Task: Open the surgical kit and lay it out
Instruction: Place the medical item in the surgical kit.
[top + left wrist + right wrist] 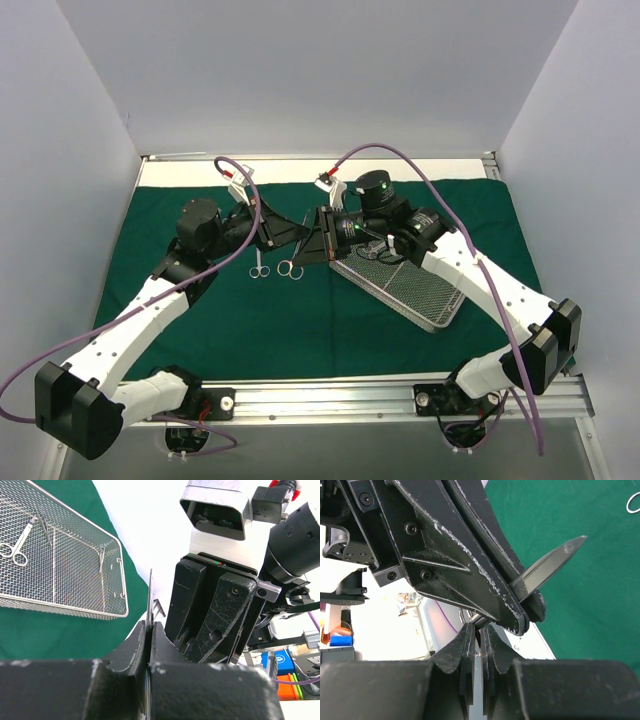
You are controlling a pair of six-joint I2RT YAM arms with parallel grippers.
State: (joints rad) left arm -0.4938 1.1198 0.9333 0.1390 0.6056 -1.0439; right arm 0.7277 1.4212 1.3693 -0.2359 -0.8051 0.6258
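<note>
The left claw (150,630) was pressed closed at the near edge, and a thin steel instrument (150,592) stood upright from between its fingers. Just right of it, the right claw (200,625) was closed as well, its black fingers scuffed. Farther off on the left, a wire-mesh tray (50,602) lay on the green drape (50,640), with a scissors-like instrument (23,537) inside it.

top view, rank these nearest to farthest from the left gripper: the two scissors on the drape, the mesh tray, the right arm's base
From the left gripper:
1. Right pair and left pair of scissors, on the drape just on its near side; too close to call.
2. Mesh tray, off to its right.
3. Right arm's base, at the near right edge.
</note>
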